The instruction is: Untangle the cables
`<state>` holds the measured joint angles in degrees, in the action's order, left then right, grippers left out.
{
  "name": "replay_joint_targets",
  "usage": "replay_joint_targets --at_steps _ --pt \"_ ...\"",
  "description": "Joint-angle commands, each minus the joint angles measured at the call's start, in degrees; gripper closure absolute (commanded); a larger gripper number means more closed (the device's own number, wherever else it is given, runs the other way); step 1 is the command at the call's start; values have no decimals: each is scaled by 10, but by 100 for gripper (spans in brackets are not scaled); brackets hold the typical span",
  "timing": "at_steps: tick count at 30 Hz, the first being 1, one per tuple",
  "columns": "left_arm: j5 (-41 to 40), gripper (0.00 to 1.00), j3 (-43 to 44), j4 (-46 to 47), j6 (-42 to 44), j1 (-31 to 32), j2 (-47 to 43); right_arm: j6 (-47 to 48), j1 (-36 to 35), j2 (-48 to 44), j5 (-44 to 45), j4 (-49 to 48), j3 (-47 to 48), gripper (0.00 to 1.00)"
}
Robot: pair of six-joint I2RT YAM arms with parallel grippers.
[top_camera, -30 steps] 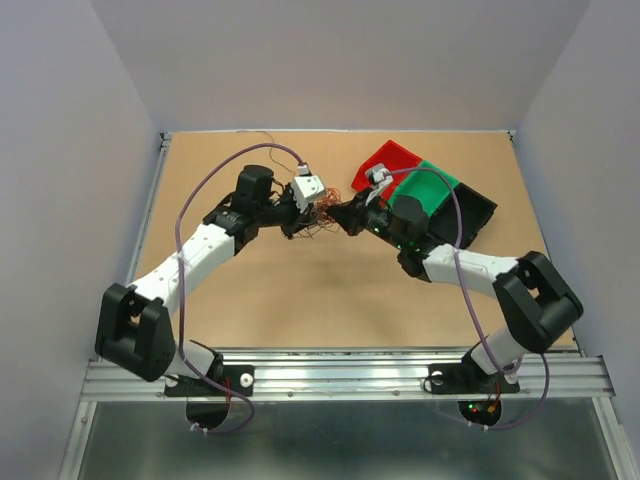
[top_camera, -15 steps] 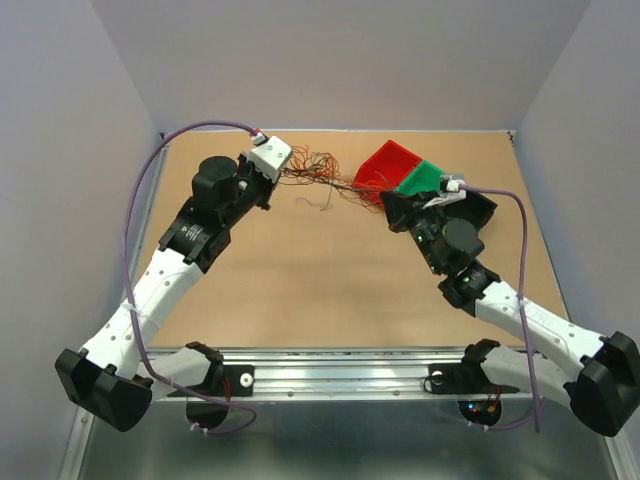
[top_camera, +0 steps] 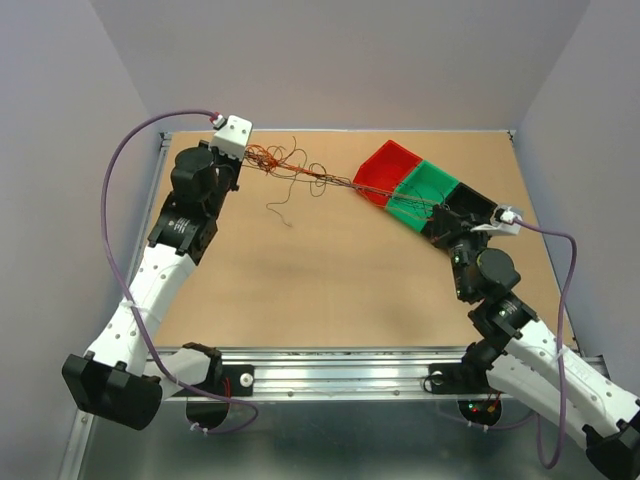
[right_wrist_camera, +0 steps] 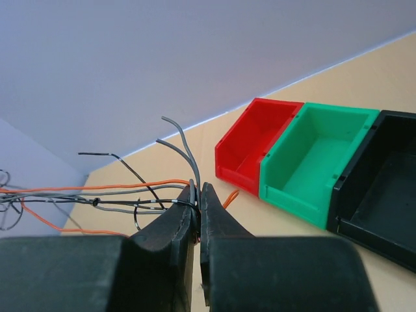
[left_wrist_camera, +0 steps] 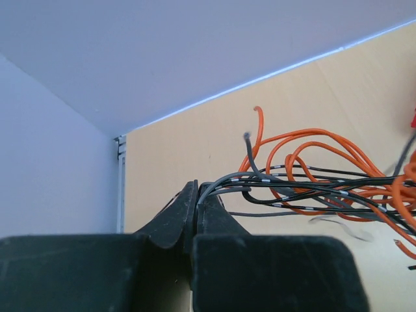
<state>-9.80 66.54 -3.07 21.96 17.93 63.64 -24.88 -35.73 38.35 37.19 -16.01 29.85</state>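
Top external: left gripper [top_camera: 246, 156] and right gripper [top_camera: 441, 208] each clamp the cables [top_camera: 310, 176], strung above red bin [top_camera: 398, 152] and green bin [top_camera: 436, 173].

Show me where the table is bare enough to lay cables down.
Bare: the middle of the table, between the left arm, the right arm and the stretched cables. Crowded: the far strip from left gripper to right gripper, and the red bin, green bin and black bin far right.
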Motion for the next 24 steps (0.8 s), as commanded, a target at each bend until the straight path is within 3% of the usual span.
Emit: replay_joint_targets --at_steps 1,5,6,7,8,9,10,12,15,24 --pt "-137 100 11 76 27 -74 -23 7 23 -67 199 53 -29 99" --pt "-47 100 7 45 13 -71 -15 24 23 -85 93 53 -30 99" --pt "-3 100 6 37 12 -72 -14 60 23 -77 44 50 -27 91" --pt "94 100 0 33 15 -71 -18 80 23 -70 -12 39 -23 69" --pt "149 100 -17 32 15 -63 -24 97 22 -59 -136 37 -16 54" --pt "193 100 -26 32 17 -53 -29 126 23 -45 -199 35 -10 39" --pt "227 100 -37 32 19 -41 -41 136 22 -17 -255 21 -5 18" --pt "296 100 -62 32 39 7 -55 155 23 21 -388 -16 -5 6" --pt "368 100 -77 0 55 53 -67 164 23 72 -468 -139 -27 2" --pt "407 100 -93 -40 89 121 -59 168 22 225 -604 -247 19 4"
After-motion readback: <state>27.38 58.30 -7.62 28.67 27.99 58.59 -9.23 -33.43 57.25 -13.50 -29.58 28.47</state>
